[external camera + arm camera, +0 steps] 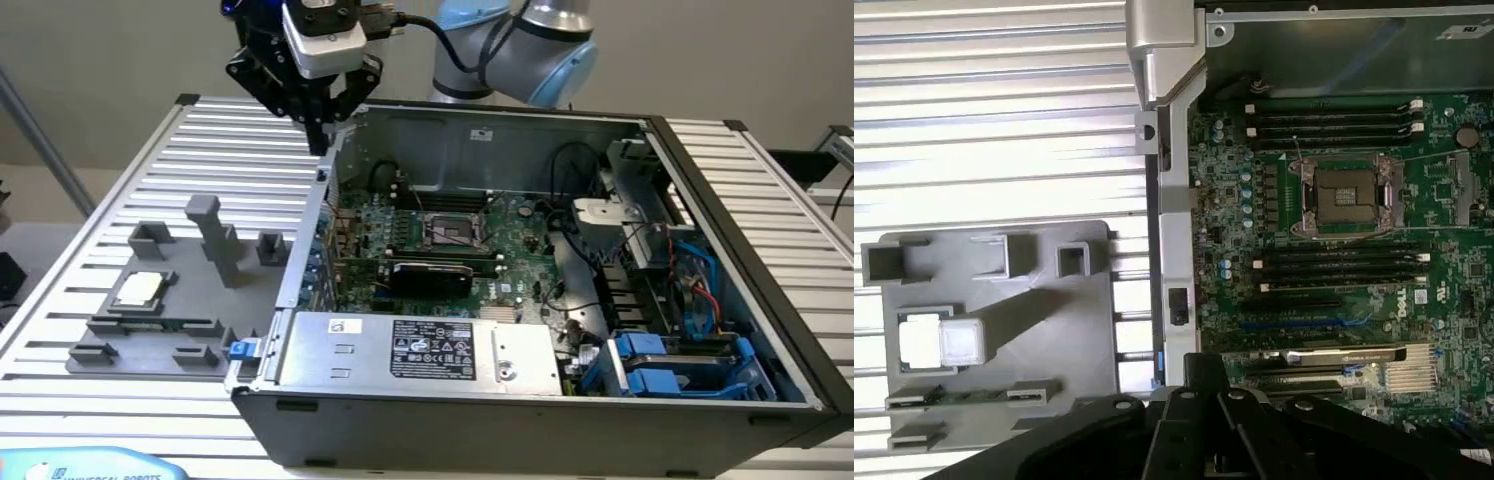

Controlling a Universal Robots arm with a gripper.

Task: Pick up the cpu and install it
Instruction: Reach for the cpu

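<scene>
The cpu [139, 290] is a small silver-topped square lying in a recess of the grey fixture plate [127, 345] on the exterior view's left, outside the computer case. In the wrist view the cpu [942, 340] glares white on the same plate [1044, 330]. My gripper [318, 140] hangs high above the case's back left corner, far from the chip, its black fingers drawn together to a point with nothing between them. The empty cpu socket [451, 232] sits in the middle of the motherboard [1344, 195].
The open computer case [534, 400] holds the motherboard, a power supply [427, 350] at the front and blue drive bays [667, 365] at the right. A green memory stick [160, 324] lies in the fixture below the chip. Grey posts [214, 235] rise from the plate. The slatted table [80, 190] surrounds everything.
</scene>
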